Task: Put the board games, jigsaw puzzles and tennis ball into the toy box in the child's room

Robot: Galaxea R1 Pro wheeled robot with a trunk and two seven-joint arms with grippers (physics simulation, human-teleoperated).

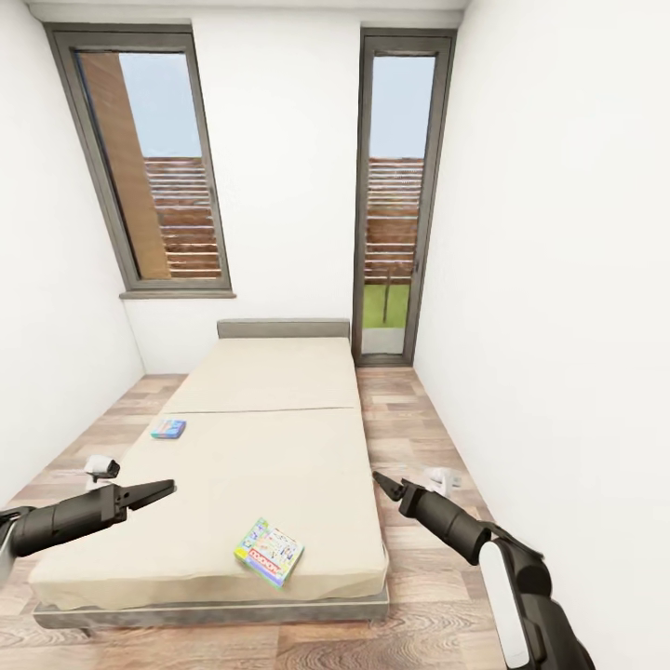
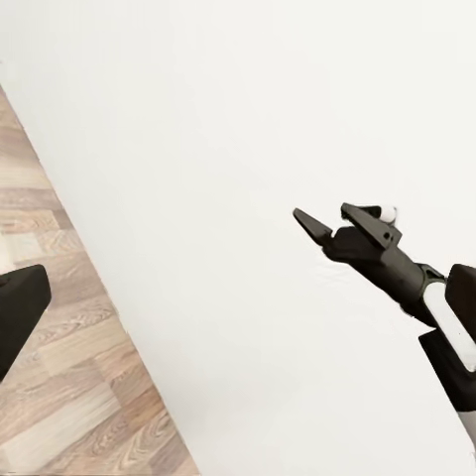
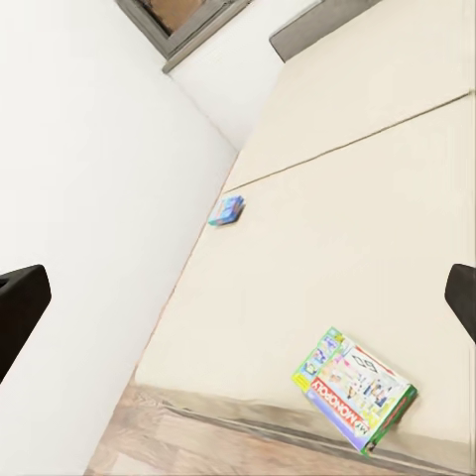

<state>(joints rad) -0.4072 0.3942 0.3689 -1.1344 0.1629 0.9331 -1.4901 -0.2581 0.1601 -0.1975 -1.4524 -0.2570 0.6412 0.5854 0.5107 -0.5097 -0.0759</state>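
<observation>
While I hold the base at the foot of the bed (image 1: 270,437), the head view looks down the narrow white-walled room toward two tall dark-framed windows (image 1: 149,158) over a wood-plank floor (image 1: 409,419). Two board games lie flat on the beige mattress cover: the green-edged board game (image 1: 269,552) near the foot, toward the middle, and the small blue board game (image 1: 168,428) at the left edge, about halfway up the bed and well apart from the first. My left claw (image 1: 163,489) hangs over the left side of the mattress, its tips wide apart and empty. My right claw (image 1: 380,480) hovers just off the bed's right edge; from here I cannot tell its opening. Left wrist view: bare white wall, a strip of plank floor, and the right claw (image 2: 332,218) seen across the room with its two fingers apart, nothing between them. Right wrist view: the bed from an angle, the green-edged board game (image 3: 354,387) close to the foot edge, the small blue board game (image 3: 228,210) by the wall-side edge, the grey headboard (image 3: 322,25) beyond.
</observation>
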